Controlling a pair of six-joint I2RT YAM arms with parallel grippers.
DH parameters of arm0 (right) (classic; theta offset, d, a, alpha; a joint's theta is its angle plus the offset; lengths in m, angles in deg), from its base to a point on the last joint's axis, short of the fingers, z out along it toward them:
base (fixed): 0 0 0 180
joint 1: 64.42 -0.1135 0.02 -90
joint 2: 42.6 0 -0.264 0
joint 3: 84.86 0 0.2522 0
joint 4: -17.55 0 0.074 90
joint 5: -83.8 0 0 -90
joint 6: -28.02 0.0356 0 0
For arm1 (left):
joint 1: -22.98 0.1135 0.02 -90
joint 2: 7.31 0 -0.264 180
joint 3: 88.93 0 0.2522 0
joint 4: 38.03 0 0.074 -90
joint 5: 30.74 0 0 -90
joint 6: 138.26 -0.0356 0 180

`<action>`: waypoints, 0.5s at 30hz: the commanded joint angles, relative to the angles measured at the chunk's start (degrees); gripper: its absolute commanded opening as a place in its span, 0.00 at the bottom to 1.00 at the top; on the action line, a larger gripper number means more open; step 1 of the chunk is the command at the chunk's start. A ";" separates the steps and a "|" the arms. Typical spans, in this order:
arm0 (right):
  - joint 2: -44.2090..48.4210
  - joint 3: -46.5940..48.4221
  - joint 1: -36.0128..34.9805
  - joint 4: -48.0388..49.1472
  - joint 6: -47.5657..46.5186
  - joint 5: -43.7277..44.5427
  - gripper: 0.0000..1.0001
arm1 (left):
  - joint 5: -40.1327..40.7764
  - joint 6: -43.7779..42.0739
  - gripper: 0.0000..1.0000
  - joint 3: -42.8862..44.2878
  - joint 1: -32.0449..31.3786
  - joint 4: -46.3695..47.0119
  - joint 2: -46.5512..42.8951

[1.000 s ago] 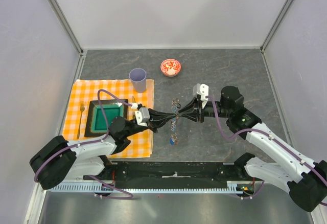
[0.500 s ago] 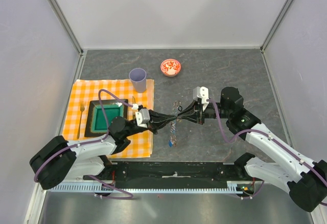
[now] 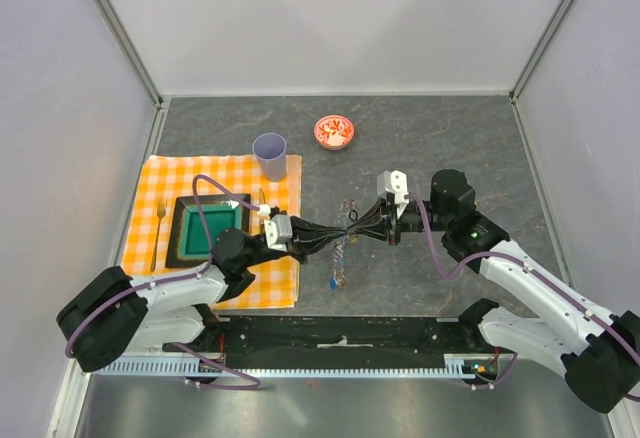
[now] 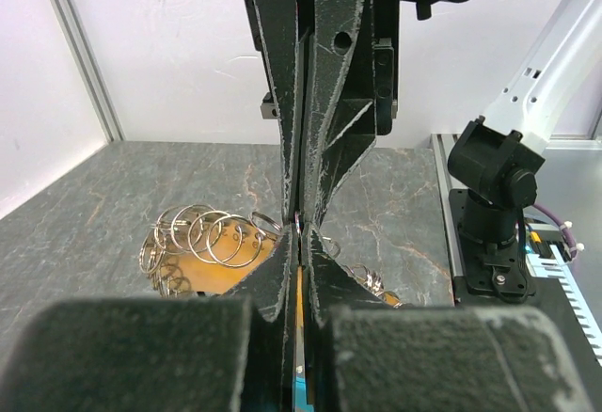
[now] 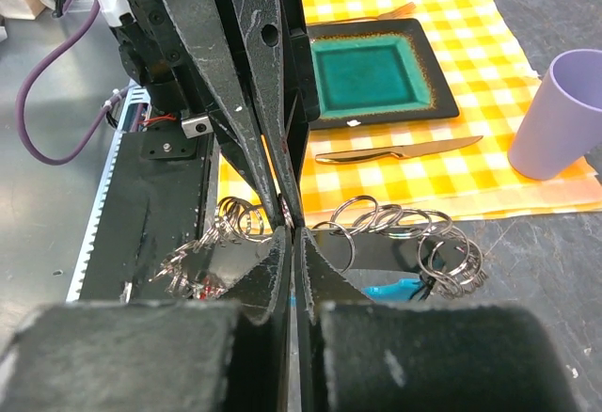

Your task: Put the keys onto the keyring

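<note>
text: none legible | labels: none legible | brands: none legible | numbers, signs: none legible in any view

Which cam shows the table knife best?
Right wrist: the knife lies in clear view on the checked cloth beside the green plate. Top external shows only a sliver beside the plate; left wrist shows none of it.

2 white arms [image 3: 175, 293], black joints [image 3: 452, 196], purple cables [image 3: 196, 203], scratched black claws [image 3: 342, 228], white wrist cameras [image 3: 393, 180]
</note>
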 commanded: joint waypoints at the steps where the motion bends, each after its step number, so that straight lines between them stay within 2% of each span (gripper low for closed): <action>1: -0.13 -0.25 0.11 2.03 -0.71 -1.54 0.00 | -0.21 -1.90 0.02 1.24 0.06 7.20 -1.69; 4: 0.22 0.97 0.11 0.71 -0.80 -0.58 0.00 | 0.05 -2.51 0.04 1.06 0.15 5.80 -1.69; 6: 0.31 2.64 0.20 -2.97 -2.72 1.26 0.00 | 1.27 -4.09 0.16 0.98 0.15 2.99 -2.30; 9: -0.92 7.99 0.11 -15.08 -5.63 7.85 0.00 | 3.91 -8.04 0.28 0.98 0.15 -5.26 -4.40; 11: -2.24 11.51 0.03 -22.01 -7.83 12.33 0.00 | 5.93 -11.45 0.30 1.15 -0.02 -11.57 -5.20; 15: -3.82 15.73 -1.02 -29.24 -10.99 18.75 0.00 | 8.57 -16.04 0.37 0.28 -0.02 -14.95 -6.34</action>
